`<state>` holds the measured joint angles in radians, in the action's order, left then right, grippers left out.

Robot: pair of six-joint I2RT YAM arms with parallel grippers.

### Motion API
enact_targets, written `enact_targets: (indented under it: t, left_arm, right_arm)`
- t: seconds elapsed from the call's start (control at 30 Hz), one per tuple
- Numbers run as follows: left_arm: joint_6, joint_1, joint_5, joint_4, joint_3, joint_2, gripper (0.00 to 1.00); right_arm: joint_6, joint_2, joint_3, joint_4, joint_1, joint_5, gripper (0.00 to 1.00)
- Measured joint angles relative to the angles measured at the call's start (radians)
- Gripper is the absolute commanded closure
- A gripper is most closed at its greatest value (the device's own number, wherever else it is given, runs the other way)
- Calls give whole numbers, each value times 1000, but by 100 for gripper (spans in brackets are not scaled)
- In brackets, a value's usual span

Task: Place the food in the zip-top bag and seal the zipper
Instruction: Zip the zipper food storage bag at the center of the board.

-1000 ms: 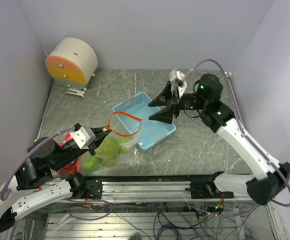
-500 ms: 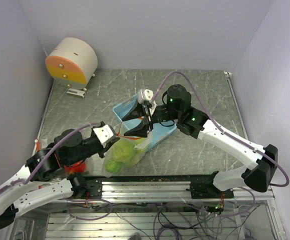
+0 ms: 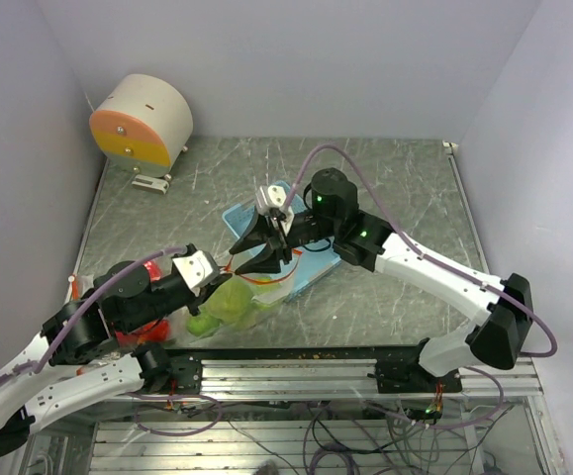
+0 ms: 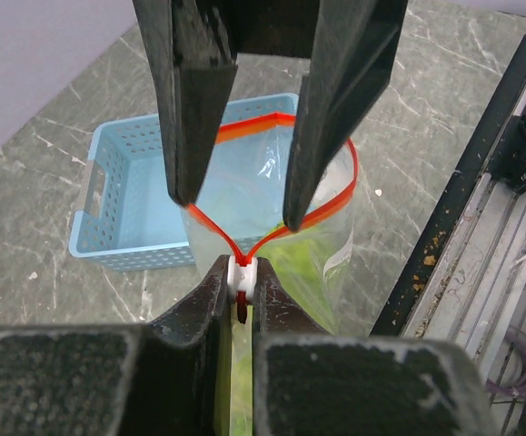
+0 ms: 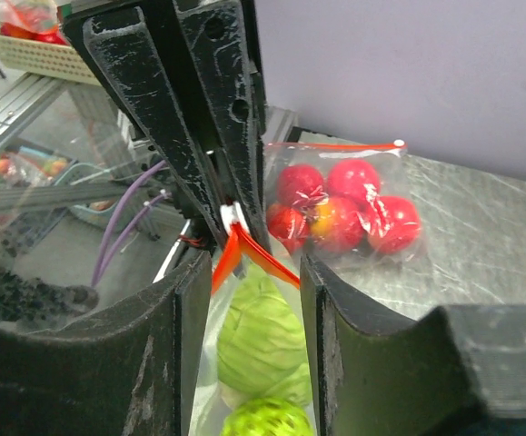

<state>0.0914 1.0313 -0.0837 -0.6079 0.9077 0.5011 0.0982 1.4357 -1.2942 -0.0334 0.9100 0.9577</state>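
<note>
Top external view: the zip-top bag (image 3: pixel 229 305) hangs from the left gripper above the table (image 3: pixel 395 178) near its front edge, just ahead of the light blue basket (image 3: pixel 318 265), and the right arm covers much of that basket.

In the left wrist view, the left gripper (image 4: pixel 242 274) has its fingers pinched tight on the white end of the zipper (image 4: pixel 292 122). From there the red-orange strip spreads into an open loop. The right gripper (image 4: pixel 238 209) reaches in from the far side with its fingers partly open, one on each side of the strip near that pinched end. I can't make out any contact there.

Inside the bag are green food items, piled at the bottom.

The red fruits (image 5: pixel 346 207), with the yellow-red one among them, are in a second clear bag (image 5: pixel 299 156) lying flat on the table beside the left arm.

A beige drum with an orange face (image 3: pixel 143 121) stands well apart in the far left corner.
</note>
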Motion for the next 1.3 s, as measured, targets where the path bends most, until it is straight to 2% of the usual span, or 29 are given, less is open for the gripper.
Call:
enact_targets:
  t: [0.53,0.63,0.73,0.77,1.07,1.2,1.3]
  left_arm:
    - [2,0,0,-5,-4,4,93]
    - [6,0,0,-13,-4,4,93]
    - [5,0,0,-21,-4,4,93]
    - [5,0,0,-25,-4,4,93]
    - [10,-2,-19,-40,-8,0,92]
    - [10,-2,-22,-27,-10,-1,87]
    - [9,-2,-26,-18,-18,-7,78]
  right_arm:
    - [17,69,-27,3,42,58,60]
    - [31,81,-29,26,47,48,72]
    - [56,82,-31,58,49,26,97]
    - [68,82,-34,69,49,21,100]
    - [76,70,-57,154,53,-58,100]
    - [66,70,-74,177,53,-66,100]
    - [54,70,-77,179,53,-74,100]
